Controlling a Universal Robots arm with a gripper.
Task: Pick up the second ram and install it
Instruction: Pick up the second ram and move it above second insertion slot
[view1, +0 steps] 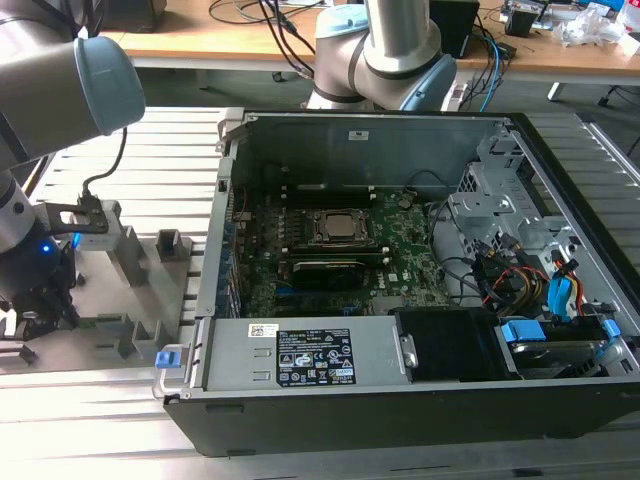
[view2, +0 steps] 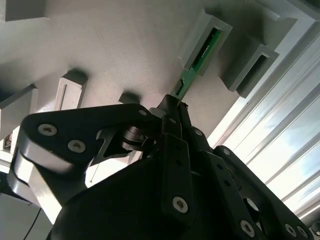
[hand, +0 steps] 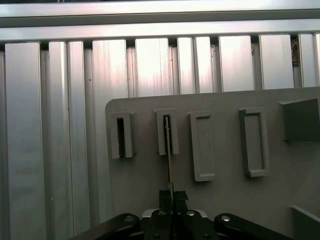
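Observation:
The second ram (view2: 201, 54) is a thin green board stick, seen edge-on in the first wrist view (hand: 169, 150). Its far end sits in a slot block of the grey holder tray (hand: 225, 200). My gripper (view2: 172, 106) is shut on the near end of the stick, and the black fingertips (hand: 164, 196) pinch it from both sides. In the exterior view the gripper (view1: 42, 305) hangs low over the tray (view1: 105, 285) at the exterior view's left, beside the open computer case.
The open computer case (view1: 400, 400) holds the green motherboard (view1: 400, 270), cables and drive bays at the exterior view's right. Other empty slot blocks (hand: 121, 135) stand on the tray. Ribbed aluminium table profiles (hand: 60, 125) surround it. A second robot base (view1: 375, 50) stands behind the case.

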